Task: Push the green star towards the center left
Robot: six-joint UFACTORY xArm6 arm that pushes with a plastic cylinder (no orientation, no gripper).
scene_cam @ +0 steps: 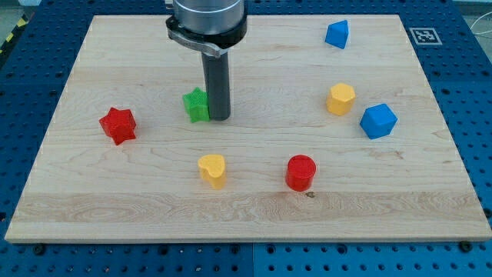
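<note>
The green star (197,105) lies on the wooden board (138,192), left of the middle. My tip (219,118) stands right against the star's right side, touching it or nearly so. The dark rod rises from there to the arm's head at the view's top. The red star (118,125) lies further to the view's left, a little lower than the green star.
A yellow heart-shaped block (212,169) and a red cylinder (300,172) lie toward the view's bottom. A yellow hexagonal block (340,98) and a blue cube sit at the right. A blue block (337,35) is at the top right.
</note>
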